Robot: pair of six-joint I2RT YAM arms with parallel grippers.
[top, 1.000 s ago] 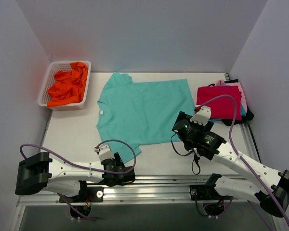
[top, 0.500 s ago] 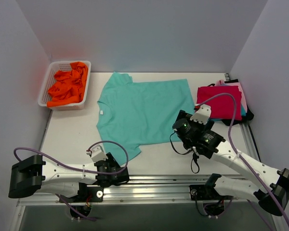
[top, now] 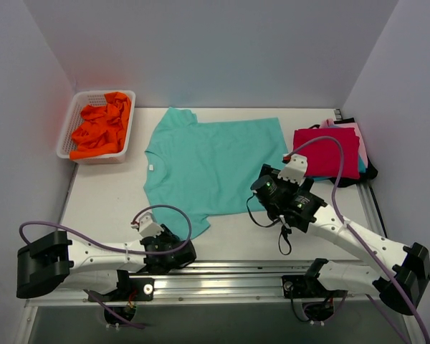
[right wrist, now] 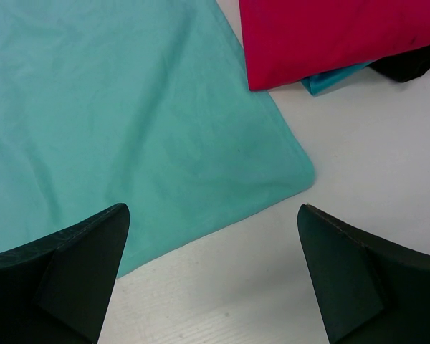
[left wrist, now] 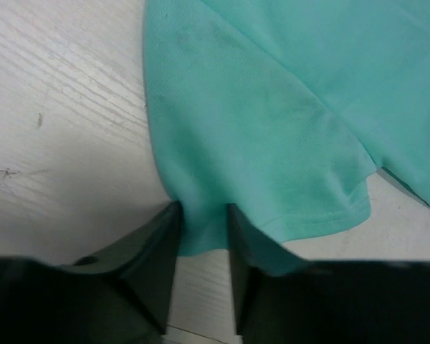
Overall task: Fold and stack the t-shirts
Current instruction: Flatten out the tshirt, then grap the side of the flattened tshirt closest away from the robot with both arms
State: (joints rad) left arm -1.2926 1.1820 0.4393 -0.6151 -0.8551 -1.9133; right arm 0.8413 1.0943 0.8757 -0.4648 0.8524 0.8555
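Observation:
A teal t-shirt point(top: 215, 165) lies spread flat in the middle of the table. Its near sleeve point(left wrist: 272, 143) points toward my left gripper point(top: 182, 246). In the left wrist view that gripper point(left wrist: 202, 222) is low on the table, its narrowed jaws on either side of the sleeve's corner, with a gap still showing between them. My right gripper point(top: 266, 192) hovers wide open over the shirt's near right hem corner point(right wrist: 301, 172), nothing between its fingers point(right wrist: 211, 211). A folded crimson t-shirt point(top: 326, 152) tops a stack at the right, with pink point(top: 351, 129) and black point(top: 365, 172) showing under it.
A white mesh basket point(top: 66, 132) holding crumpled orange fabric point(top: 100, 125) stands at the back left. In the right wrist view a blue sliver point(right wrist: 330, 77) and black cloth point(right wrist: 408, 64) peek from under the crimson shirt point(right wrist: 330, 36). A metal rail runs along the near table edge.
My left gripper slid back, then forward onto the sleeve's corner, and its jaws narrowed around it. The right gripper drifted a little left over the hem corner, still wide open.

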